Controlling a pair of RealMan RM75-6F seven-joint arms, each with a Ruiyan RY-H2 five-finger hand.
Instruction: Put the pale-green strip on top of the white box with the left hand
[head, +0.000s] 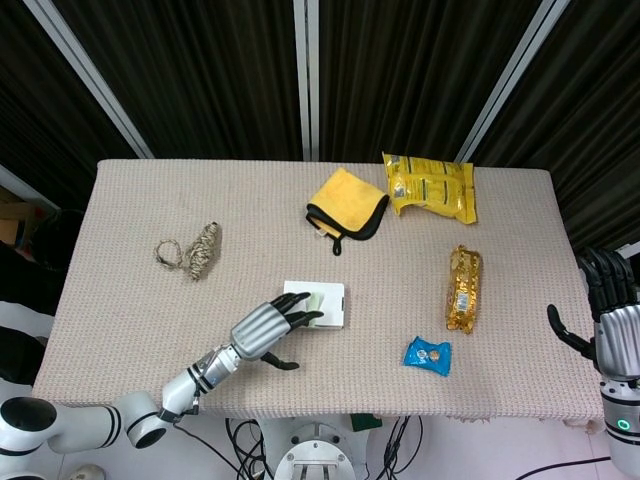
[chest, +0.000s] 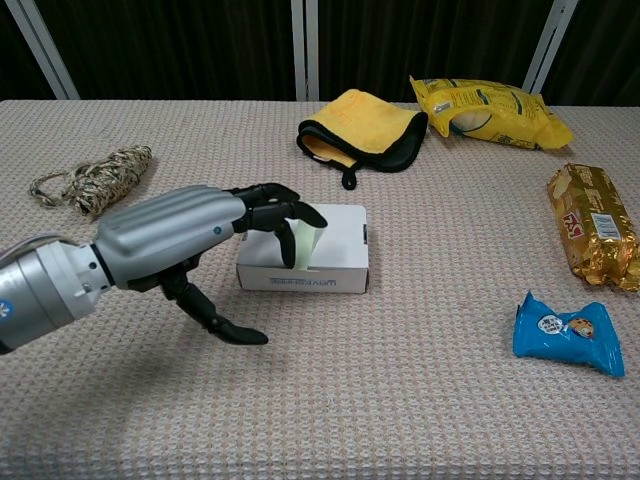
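The white box (chest: 335, 262) sits near the table's front middle, also seen from the head view (head: 332, 305). A pale-green strip (chest: 308, 243) lies on the box's top near its middle, its tip over the front edge; in the head view the strip (head: 316, 299) is a small pale patch. My left hand (chest: 180, 235) hovers at the box's left side, fingertips curled just above the strip, thumb spread low toward the table, gripping nothing. From the head view the left hand (head: 265, 329) reaches in from the lower left. My right hand (head: 608, 322) hangs off the table's right edge, fingers apart.
A rope bundle (chest: 95, 178) lies at the left. A yellow cloth (chest: 362, 127) and a yellow snack bag (chest: 485, 108) are at the back. A gold packet (chest: 592, 225) and a blue packet (chest: 565, 334) lie on the right.
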